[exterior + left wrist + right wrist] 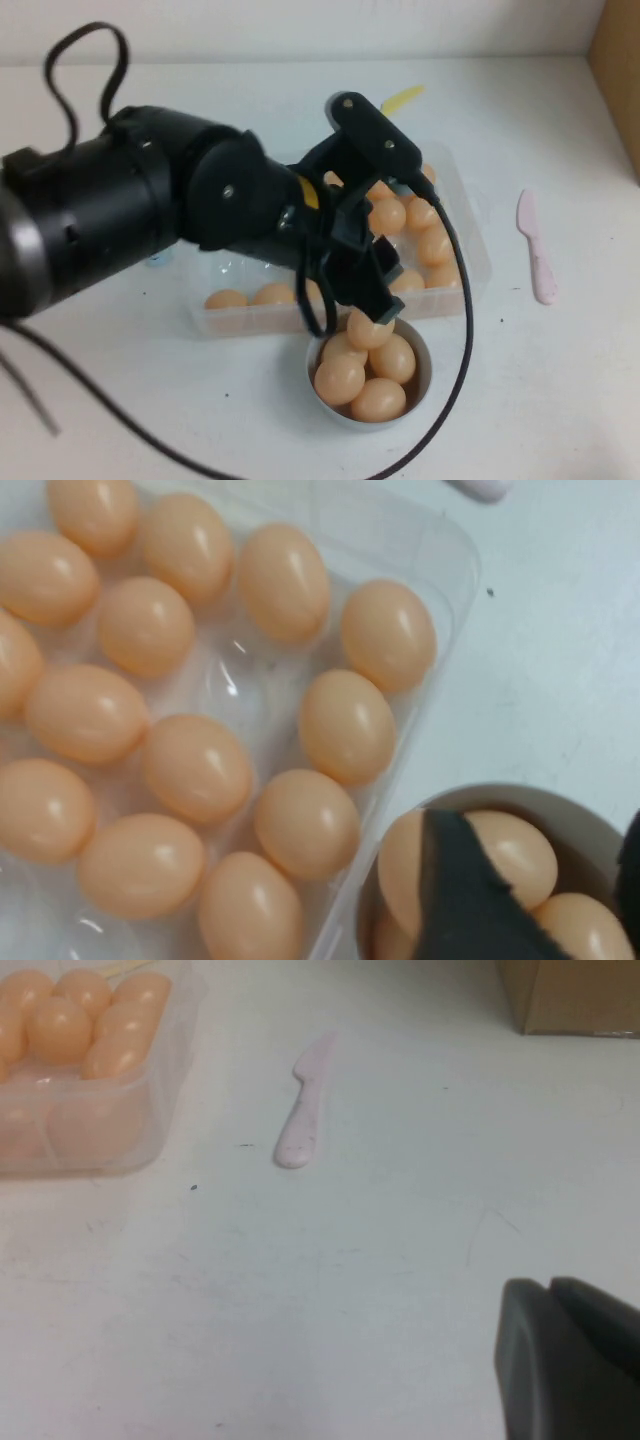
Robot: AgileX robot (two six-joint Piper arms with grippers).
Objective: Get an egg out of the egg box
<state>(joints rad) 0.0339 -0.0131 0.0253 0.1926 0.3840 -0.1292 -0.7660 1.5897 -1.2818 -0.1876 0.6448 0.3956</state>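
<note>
Nearest the camera, a small round white bowl (421, 385) holds four peach-orange eggs – a fifth, the egg (369, 330), sits atop them below the left gripper's (372, 312) black fingers (just released). Behind lies the clear plastic egg box (470, 228). The right gripper (570, 1360) hovers over bare table, fingers together.

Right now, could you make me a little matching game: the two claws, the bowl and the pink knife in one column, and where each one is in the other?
Things:
1. left claw
2. right claw
3. bowl
4. pink knife

Places:
A. lying flat, right of the egg box
B. above the white table, off to the right
C. over the bowl
D. just in front of the egg box, eggs inside

Pairs: 1-C, 2-B, 3-D, 4-A
</note>
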